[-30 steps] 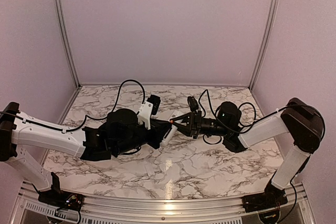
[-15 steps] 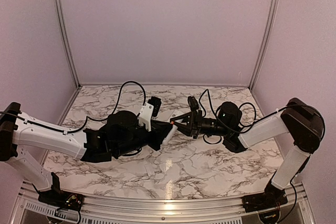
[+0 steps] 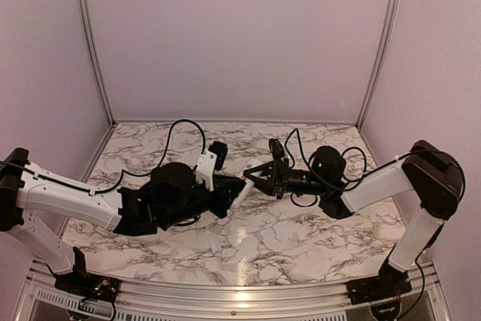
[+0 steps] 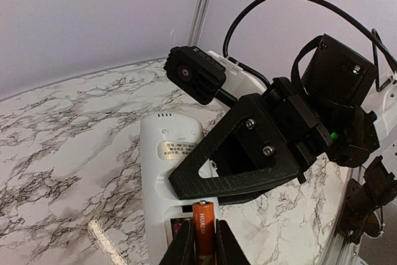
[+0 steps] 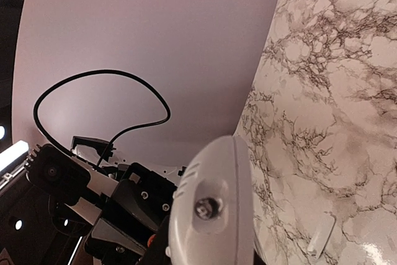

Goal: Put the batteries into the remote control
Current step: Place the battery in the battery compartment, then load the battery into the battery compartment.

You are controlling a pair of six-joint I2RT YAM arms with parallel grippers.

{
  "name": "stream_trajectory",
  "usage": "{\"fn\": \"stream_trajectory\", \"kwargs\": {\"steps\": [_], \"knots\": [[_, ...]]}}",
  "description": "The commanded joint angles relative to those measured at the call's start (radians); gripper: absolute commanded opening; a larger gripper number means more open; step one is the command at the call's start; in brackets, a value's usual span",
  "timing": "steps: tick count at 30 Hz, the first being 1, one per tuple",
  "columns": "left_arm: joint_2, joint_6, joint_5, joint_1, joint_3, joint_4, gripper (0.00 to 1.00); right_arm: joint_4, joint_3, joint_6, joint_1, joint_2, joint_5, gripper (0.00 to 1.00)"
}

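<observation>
Across the marble table [image 3: 301,238], walled on three sides, bare surface lies open behind and in front of the arms; the left arm [image 3: 68,197] and right arm [image 3: 376,182] reach inward and meet mid-table, well apart from every wall and rail; the right gripper [image 3: 255,177] clamps the far end of the remote control [image 4: 167,166], one black finger crossing its labelled white back; the left gripper [image 4: 203,240] pinches the orange battery [image 4: 203,218] between closed fingers, the cell upright in the wrist view and lying over the remote's near end; a small white flat piece [image 5: 319,235] lies alone on the marble nearby.
</observation>
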Motion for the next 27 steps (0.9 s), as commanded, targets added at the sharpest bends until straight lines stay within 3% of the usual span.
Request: {"fn": "stream_trajectory", "kwargs": {"steps": [1, 10, 19, 27], "knots": [[-0.017, 0.008, -0.053, 0.004, -0.028, -0.068, 0.16, 0.062, 0.017, -0.001, 0.007, -0.024, -0.022, 0.00], [-0.044, 0.019, -0.069, 0.004, -0.018, -0.101, 0.32, 0.015, 0.028, -0.036, 0.007, -0.032, -0.026, 0.00], [-0.189, 0.019, -0.012, 0.009, 0.004, -0.212, 0.76, -0.208, 0.055, -0.253, 0.006, -0.081, -0.016, 0.00], [-0.289, 0.339, 0.220, 0.011, 0.016, -0.430, 0.71, -0.317, 0.110, -0.341, 0.010, -0.078, -0.101, 0.00]]}}
